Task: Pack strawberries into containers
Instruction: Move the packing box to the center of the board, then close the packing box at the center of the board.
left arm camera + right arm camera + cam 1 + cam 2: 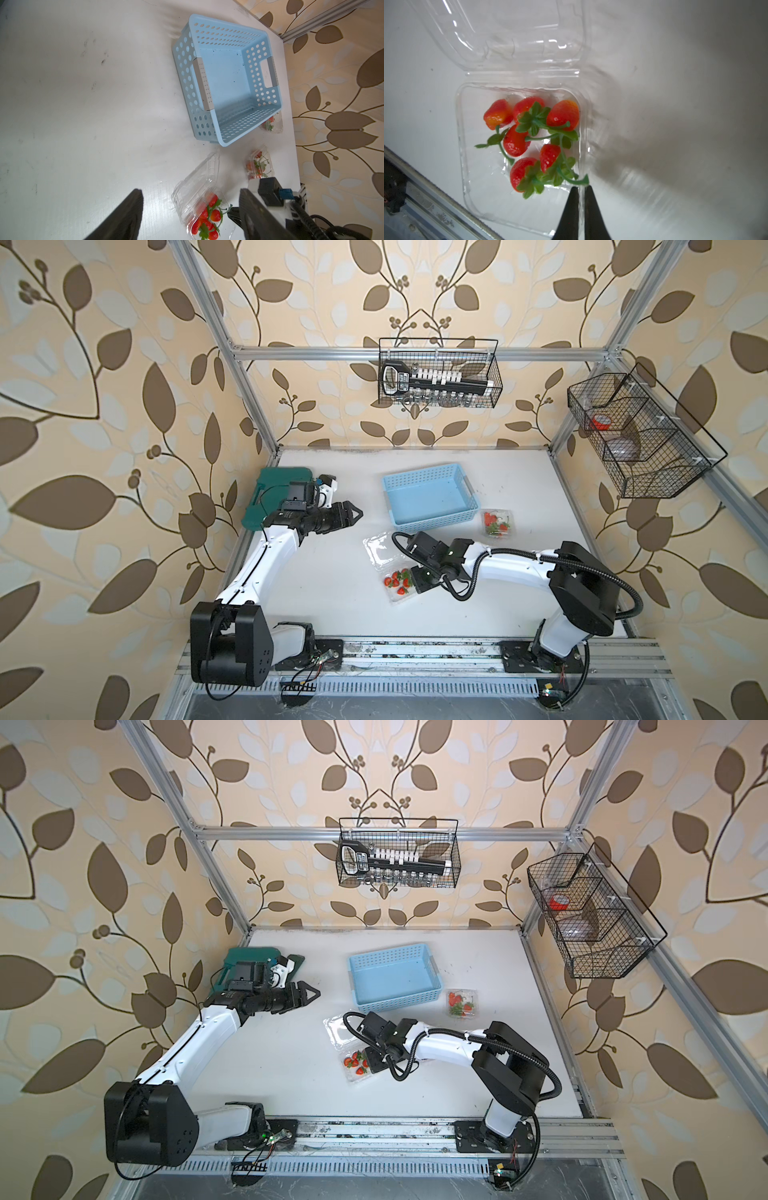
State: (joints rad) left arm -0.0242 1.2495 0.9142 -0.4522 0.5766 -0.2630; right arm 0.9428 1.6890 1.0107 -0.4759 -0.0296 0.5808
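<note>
On the flat white table, the light blue plastic basket with holes sits in the middle, toward the back. The dark green plastic tool case lies far to its left, and my left gripper hangs just right of that case. In front of the basket lies an open clear plastic clamshell box with small red strawberries in it. Its lid lies behind it. My right gripper is at this box's right edge. A second clear box with berries in it lies by the basket's front right corner. A third clear box lies between those two.

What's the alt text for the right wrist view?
Six strawberries with green stems lie in an open clear container on a white table, and its lid is folded back flat. The right gripper is shut on the container's side wall.
</note>
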